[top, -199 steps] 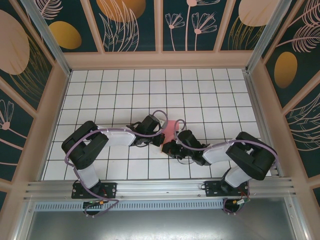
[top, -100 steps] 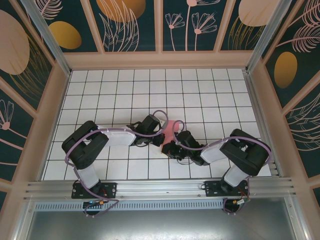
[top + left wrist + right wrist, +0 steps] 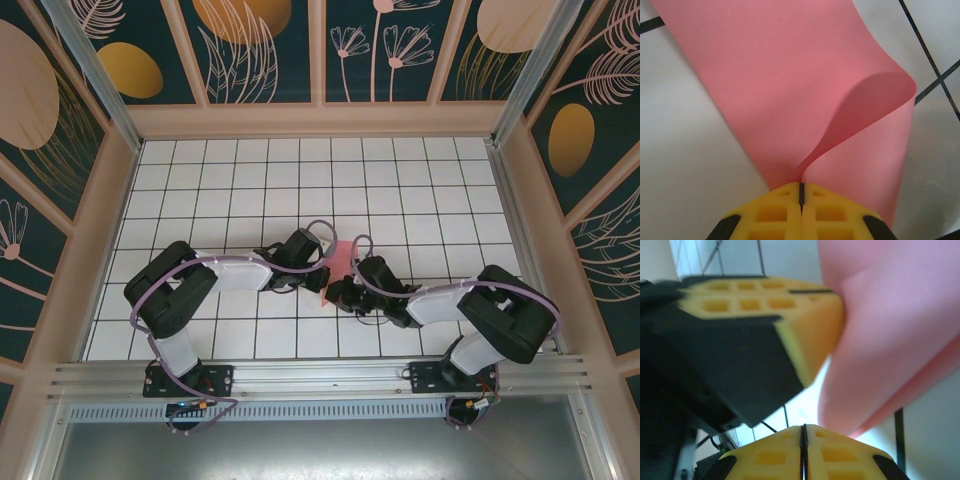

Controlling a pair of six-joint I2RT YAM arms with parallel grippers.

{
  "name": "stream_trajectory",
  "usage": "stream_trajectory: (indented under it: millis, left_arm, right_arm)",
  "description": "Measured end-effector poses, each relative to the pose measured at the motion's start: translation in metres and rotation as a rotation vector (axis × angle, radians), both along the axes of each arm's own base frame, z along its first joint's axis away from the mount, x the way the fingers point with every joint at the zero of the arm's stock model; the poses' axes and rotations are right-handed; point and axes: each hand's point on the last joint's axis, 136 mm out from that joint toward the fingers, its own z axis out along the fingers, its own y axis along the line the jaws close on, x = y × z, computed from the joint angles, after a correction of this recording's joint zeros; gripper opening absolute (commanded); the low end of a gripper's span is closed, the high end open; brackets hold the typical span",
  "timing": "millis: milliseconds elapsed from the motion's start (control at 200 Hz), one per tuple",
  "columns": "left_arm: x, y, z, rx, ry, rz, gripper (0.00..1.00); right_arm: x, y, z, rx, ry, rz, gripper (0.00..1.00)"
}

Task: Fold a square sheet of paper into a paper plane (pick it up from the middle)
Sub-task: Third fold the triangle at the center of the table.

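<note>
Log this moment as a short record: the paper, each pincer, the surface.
Paper: square sheet of paper, pink, one flap curling over in a soft bend, not pressed flat
Left pincer: shut on the sheet where the bend starts
Right pincer: shut, tips close beside the sheet; no paper seen between them
Surface: white tiled table with dark grid lines
</note>
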Motion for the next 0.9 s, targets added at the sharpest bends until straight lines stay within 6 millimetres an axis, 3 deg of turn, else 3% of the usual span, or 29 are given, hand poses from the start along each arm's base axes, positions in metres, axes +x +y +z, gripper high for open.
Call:
stream_trajectory:
  millis: [220, 525, 751, 901]
  left_arm:
    - [0.000, 0.000, 0.000, 0.000, 0.000, 0.000, 0.02]
    - [0.000, 0.000, 0.000, 0.003, 0.000, -0.003, 0.02]
    - [0.001, -0.001, 0.000, 0.013, 0.003, -0.009, 0.02]
    - [0.001, -0.001, 0.000, 0.015, 0.004, -0.008, 0.02]
  right_arm:
    - [0.007, -0.004, -0.001, -0.010, -0.004, -0.015, 0.06]
    - [0.007, -0.013, -0.027, -0.078, 0.052, -0.036, 0.06]
    - [0.009, -0.012, -0.025, -0.089, 0.055, -0.032, 0.09]
    - [0.017, -0.017, -0.009, -0.071, 0.020, -0.044, 0.10]
